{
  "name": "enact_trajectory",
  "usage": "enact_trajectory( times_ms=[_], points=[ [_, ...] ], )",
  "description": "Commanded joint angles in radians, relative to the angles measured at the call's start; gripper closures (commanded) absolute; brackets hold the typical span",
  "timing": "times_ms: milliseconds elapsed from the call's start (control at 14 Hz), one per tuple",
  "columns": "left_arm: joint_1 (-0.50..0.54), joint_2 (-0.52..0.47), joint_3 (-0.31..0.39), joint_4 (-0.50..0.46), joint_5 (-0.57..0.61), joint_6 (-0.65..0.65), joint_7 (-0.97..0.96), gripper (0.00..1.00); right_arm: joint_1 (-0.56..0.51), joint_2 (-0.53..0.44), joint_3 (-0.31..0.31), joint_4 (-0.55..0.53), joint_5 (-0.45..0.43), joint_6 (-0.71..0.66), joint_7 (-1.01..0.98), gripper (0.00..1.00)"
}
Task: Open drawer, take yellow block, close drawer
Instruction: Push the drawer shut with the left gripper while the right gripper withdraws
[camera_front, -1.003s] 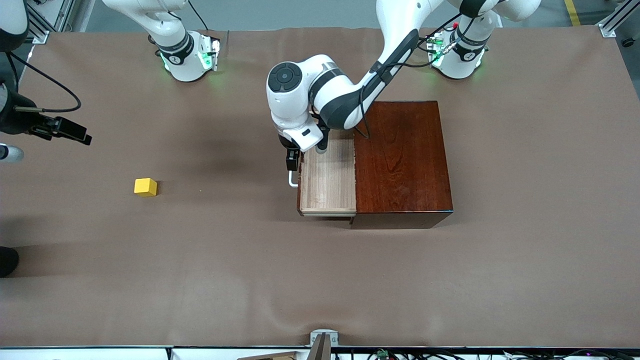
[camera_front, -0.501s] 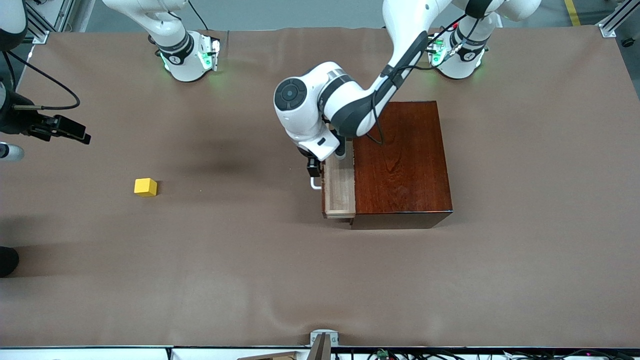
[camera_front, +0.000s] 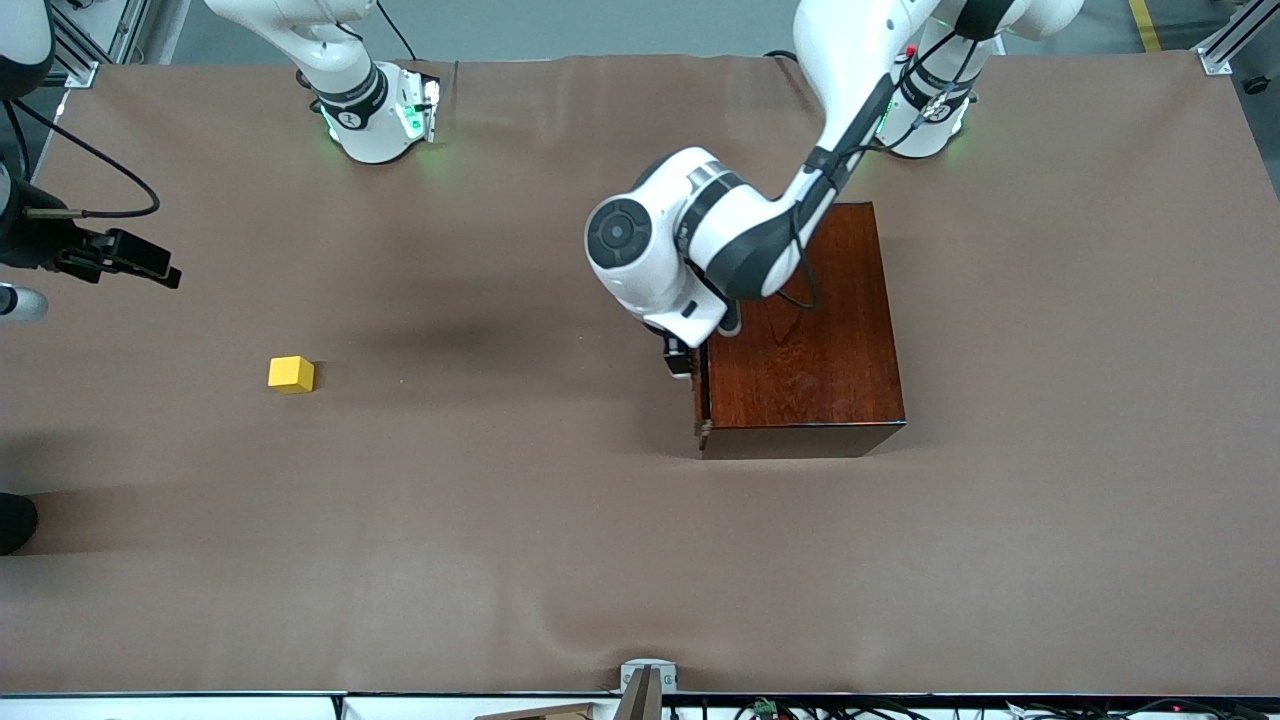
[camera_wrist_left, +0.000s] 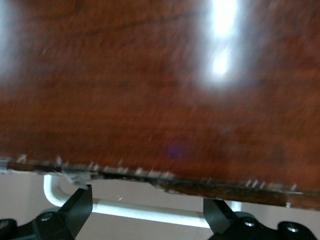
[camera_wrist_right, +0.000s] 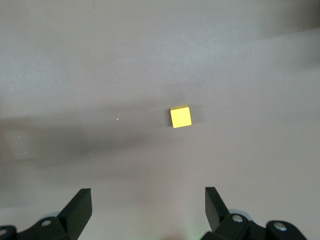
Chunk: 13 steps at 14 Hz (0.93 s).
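Wide brown bench, covered in a smooth mat, two white arms based along its edge farthest from the front camera. Glossy dark reddish-brown wooden box toward the left arm's end of the bench. Drawer pushed into the box, only a thin strip of its front edge showing at the side that faces the right arm's end. White bar handle just outside the box's edge in the left wrist view.

Left arm reaching from its base down over the box, left gripper at the drawer front; fingers spread apart on either side of the handle, released, not pinching it. Right gripper up in the air at the right arm's end of the bench, fingers spread wide and grasping nothing, arm waiting.

Yellow block resting alone on the bench, well apart from the box, toward the right arm's end; seen below the right gripper.
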Motion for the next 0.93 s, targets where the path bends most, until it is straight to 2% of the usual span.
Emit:
enact_trajectory(
  times_ms=[0, 358, 645, 860],
  points=[
    [0.018, -0.036, 0.018, -0.023, 0.045, -0.043, 0.011, 0.00, 0.006, -0.012, 0.000, 0.005, -0.015, -0.006, -0.003, 0.00],
    [0.015, -0.036, 0.043, -0.019, 0.034, -0.071, 0.010, 0.00, 0.006, -0.012, 0.000, 0.016, -0.017, -0.012, -0.003, 0.00],
    [0.021, -0.069, 0.047, 0.087, 0.030, -0.053, -0.005, 0.00, 0.006, -0.012, 0.002, 0.016, -0.018, -0.009, -0.005, 0.00],
    [0.076, -0.125, 0.049, 0.104, 0.024, -0.046, 0.005, 0.00, 0.006, -0.012, 0.000, 0.016, -0.018, -0.009, -0.008, 0.00]
  ],
)
